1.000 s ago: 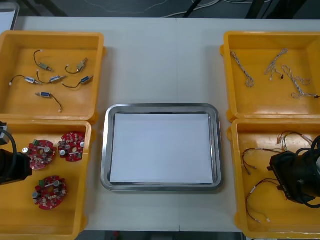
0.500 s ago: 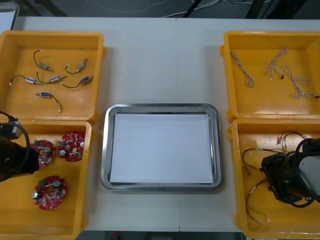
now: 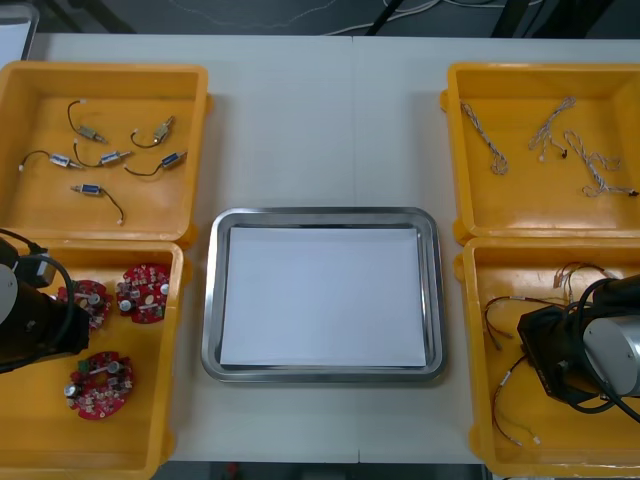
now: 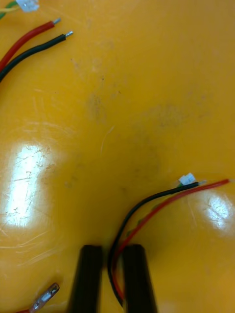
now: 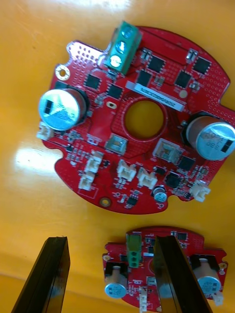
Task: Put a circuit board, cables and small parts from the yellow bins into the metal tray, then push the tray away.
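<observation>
In the right wrist view my right gripper [image 4: 112, 250] is closing on a red and black cable [image 4: 161, 198] lying on the floor of the near right yellow bin [image 3: 470, 300]; the wires run between the two fingers. From above, the right gripper [image 3: 540, 360] sits low among several cables there. My left gripper [image 5: 110, 242] stands open over the near left bin [image 3: 150, 440]. One round red circuit board [image 5: 142, 274] lies between its fingers and a second board [image 5: 137, 122] lies just beyond. The metal tray [image 3: 325, 217], white inside, holds nothing.
The far left bin holds several small metal parts [image 3: 110, 157] with short leads. Twisted pale cables [image 3: 560, 130] lie in the far right bin. A third circuit board [image 3: 100, 383] lies nearer the front. Another red and black cable end [image 4: 29, 41] lies beyond the right fingers.
The right gripper has come down in its bin and is closing on the cable. The left arm has come down, over the circuit boards, still open.
</observation>
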